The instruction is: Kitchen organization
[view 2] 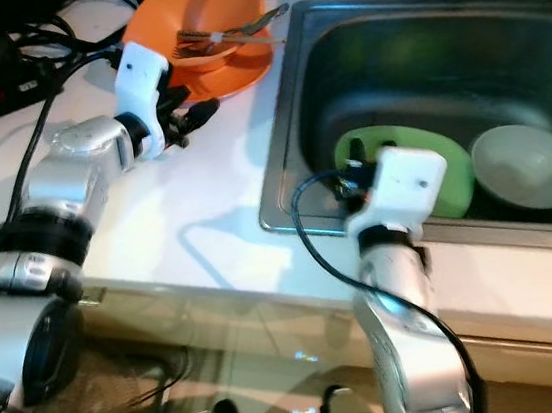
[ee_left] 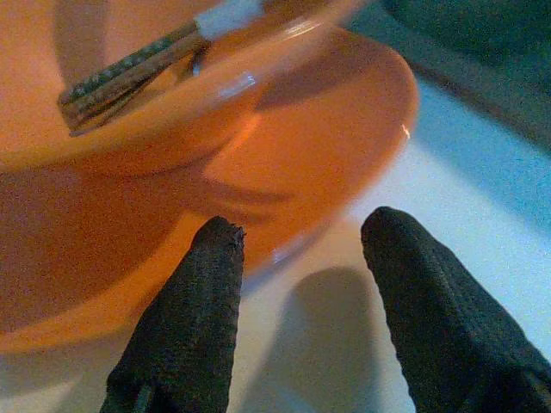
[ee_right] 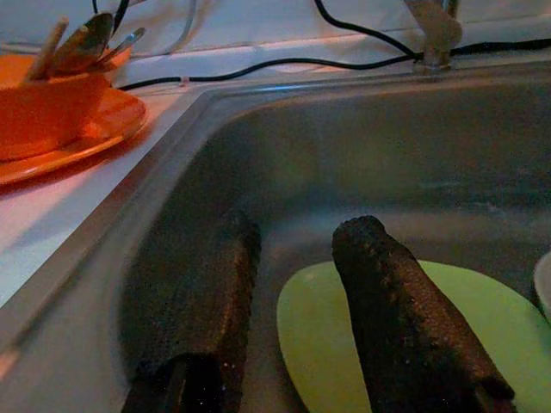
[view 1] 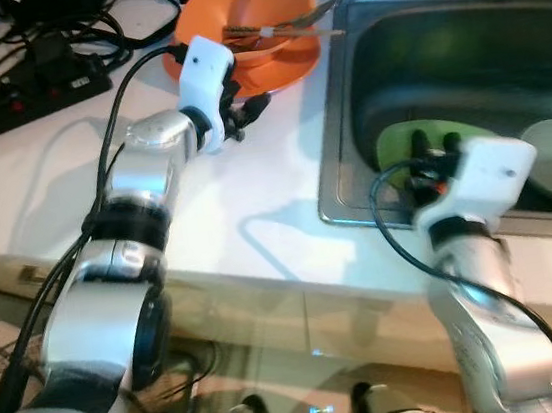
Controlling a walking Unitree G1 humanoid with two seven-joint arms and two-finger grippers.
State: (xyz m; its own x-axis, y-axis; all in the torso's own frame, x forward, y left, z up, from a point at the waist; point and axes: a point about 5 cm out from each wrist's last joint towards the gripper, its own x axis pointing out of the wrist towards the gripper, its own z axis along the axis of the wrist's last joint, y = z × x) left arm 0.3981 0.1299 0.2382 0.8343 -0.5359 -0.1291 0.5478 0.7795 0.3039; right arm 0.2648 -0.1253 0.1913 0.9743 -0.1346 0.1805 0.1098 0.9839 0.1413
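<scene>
Your right hand, fingers spread, is held level above the stainless steel sink over a round lime-green plate, beside a pale round bowl. Farther off, your left hand, fingers spread, hovers above the white counter at the rim of an orange plate carrying an orange bowl of cutlery.

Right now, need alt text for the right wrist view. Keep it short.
The right gripper, its two black fingers open, points nearly level over a steel sink, well above a light green plate lying on the sink floor. On the white counter beside the sink, an orange bowl holding cutlery sits on an orange plate.
</scene>
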